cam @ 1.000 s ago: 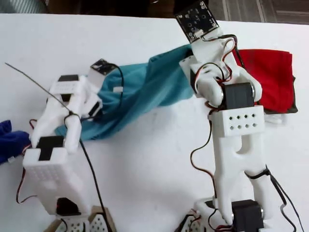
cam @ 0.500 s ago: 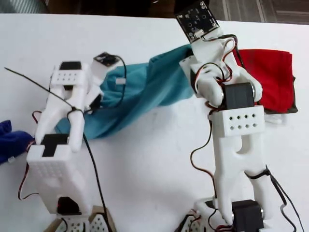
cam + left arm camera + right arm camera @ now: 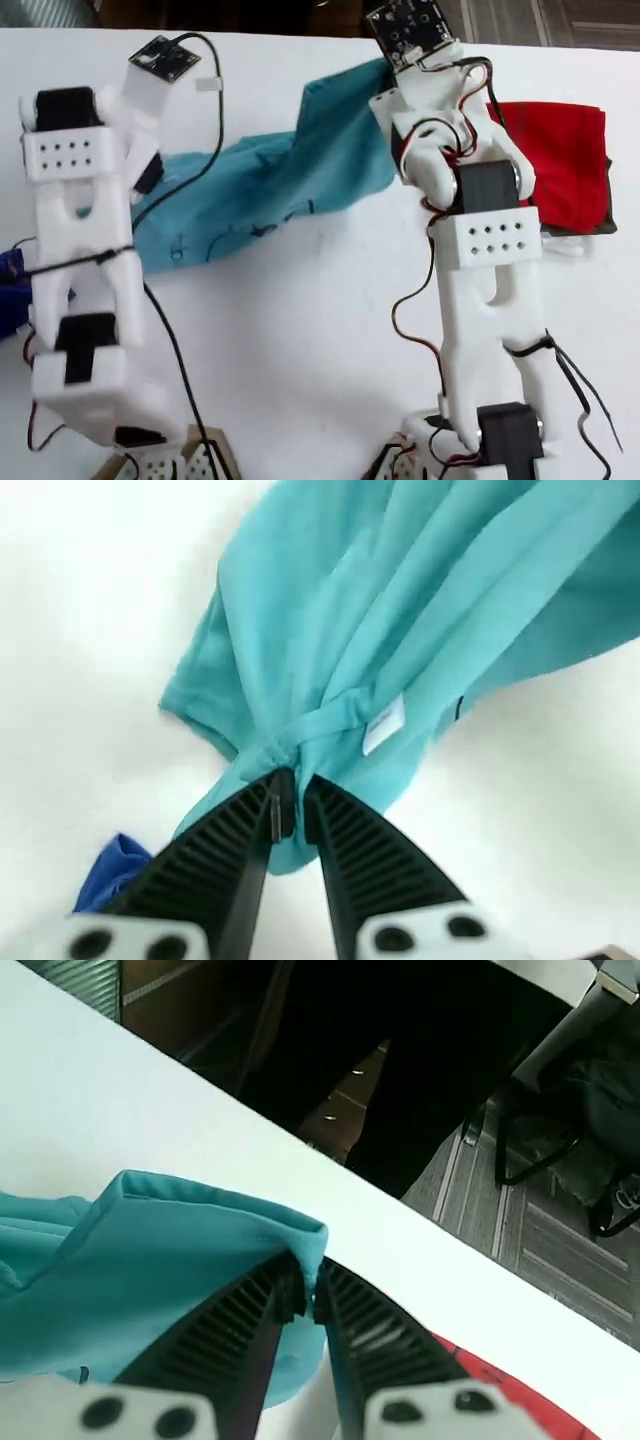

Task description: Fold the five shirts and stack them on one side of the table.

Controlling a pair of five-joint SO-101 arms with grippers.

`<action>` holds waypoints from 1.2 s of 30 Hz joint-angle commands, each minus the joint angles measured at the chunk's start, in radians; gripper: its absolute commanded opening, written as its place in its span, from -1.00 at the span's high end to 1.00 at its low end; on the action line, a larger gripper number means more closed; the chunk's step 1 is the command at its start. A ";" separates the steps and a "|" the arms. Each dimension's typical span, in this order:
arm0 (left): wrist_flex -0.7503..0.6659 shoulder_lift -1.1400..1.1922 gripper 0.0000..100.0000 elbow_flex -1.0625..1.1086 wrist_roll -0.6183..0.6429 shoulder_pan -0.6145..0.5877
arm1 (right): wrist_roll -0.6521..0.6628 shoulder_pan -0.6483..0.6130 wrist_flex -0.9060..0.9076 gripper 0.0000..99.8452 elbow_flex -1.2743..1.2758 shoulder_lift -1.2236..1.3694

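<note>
Teal shirt, tight in both end effectors

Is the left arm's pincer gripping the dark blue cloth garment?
No, the left pincer clamps the bunched teal cloth shirt; the dark blue cloth garment lies loose beside it.

No text, number or sign can be read. The crumpled teal fabric shirt carries a small white sewn-in label just beside its bunched part, and no print can be made out on that label in the left wrist view. From above, a few small dark printed marks sit on the same shirt's spread cloth, too small to tell as letters or figures
</note>
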 commanded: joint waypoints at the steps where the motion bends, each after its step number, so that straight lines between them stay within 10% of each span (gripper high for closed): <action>1: 0.015 -0.167 0.95 0.091 -0.014 0.015 | 0.000 -0.002 0.016 0.96 -0.091 -0.059; 10: 0.009 -0.430 0.94 0.289 -0.023 0.023 | 0.008 -0.002 0.120 0.96 -0.140 -0.125; 20: -0.344 -0.420 0.94 0.974 -0.064 0.040 | 0.008 -0.002 0.170 0.96 -0.109 -0.125; 36: -0.433 -0.411 0.73 1.030 -0.075 0.055 | 0.008 -0.002 0.268 0.96 -0.029 -0.133</action>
